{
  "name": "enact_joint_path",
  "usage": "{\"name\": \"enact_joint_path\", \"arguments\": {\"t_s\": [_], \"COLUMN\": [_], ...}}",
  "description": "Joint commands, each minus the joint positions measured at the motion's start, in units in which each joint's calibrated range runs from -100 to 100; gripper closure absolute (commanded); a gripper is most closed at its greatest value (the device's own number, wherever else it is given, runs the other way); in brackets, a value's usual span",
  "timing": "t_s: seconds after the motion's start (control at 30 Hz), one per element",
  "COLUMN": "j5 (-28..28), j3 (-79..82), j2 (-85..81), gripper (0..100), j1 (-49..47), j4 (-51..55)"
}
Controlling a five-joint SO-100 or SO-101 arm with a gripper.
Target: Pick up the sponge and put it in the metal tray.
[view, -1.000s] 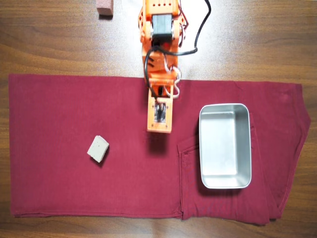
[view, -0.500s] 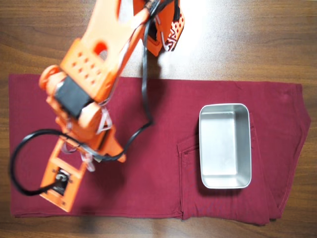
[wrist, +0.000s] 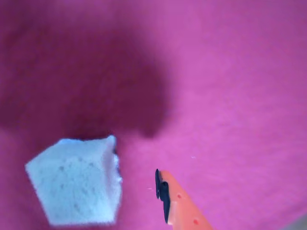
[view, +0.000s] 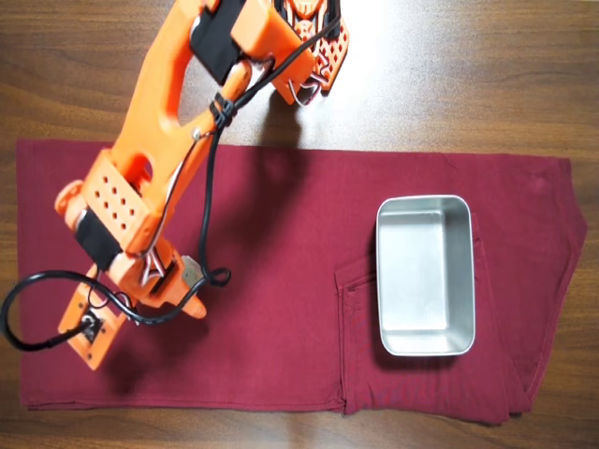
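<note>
Gripper (wrist: 139,179) spread open, sponge (wrist: 76,184) left of its orange finger (wrist: 180,203) in the wrist view, untouched on red cloth (view: 281,281), tray (view: 426,276) well apart at the cloth's right in the overhead view.

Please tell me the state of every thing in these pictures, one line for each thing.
Sponge: lying on the cloth, not gripped, left of the finger in the wrist view.
Tray: empty, upright on the cloth.
Gripper: low over the cloth, far from the tray; open.
Cloth: spread flat on the table.
</note>
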Motion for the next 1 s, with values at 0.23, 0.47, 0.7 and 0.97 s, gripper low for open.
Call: {"name": "enact_joint_path", "arguments": {"t_s": [0.23, 0.47, 0.7, 0.97], "j5": [-1.07, -2.74, -2.69, -3.17], "j3": [-1.48, -1.48, -2.48, -9.03], "j2": [2.45, 3.43, 1.21, -29.24], "gripper": [61, 100, 100, 100], "j1": [-2.74, -5.05, -6.39, -29.61], "j4": [-1.02, -2.13, 0.18, 11.89]}}
